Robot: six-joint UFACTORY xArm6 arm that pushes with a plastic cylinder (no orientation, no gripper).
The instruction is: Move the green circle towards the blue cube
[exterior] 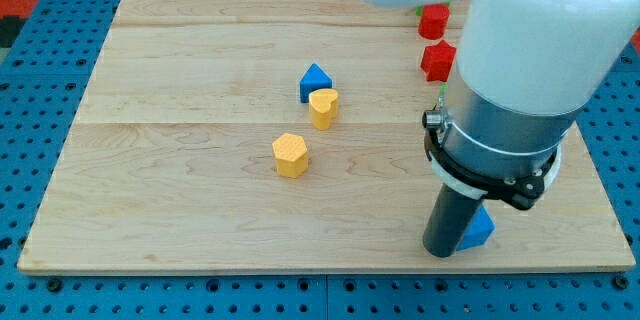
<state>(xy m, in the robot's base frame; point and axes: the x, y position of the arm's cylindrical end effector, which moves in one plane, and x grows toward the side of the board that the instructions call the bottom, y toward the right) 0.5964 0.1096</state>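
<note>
The blue cube lies near the board's bottom right, partly hidden behind my arm. My tip is at the lower end of the dark rod, touching or just left of the blue cube. No green circle shows whole. Only thin green slivers peek out, one beside the upper red block and one at the arm's edge just below the lower red block, and their shapes cannot be made out. The large white and grey arm body hides much of the board's right side.
Two red blocks sit at the top right. A blue triangle-like block touches a yellow heart near the centre. A yellow hexagon lies below them. The wooden board rests on a blue pegboard.
</note>
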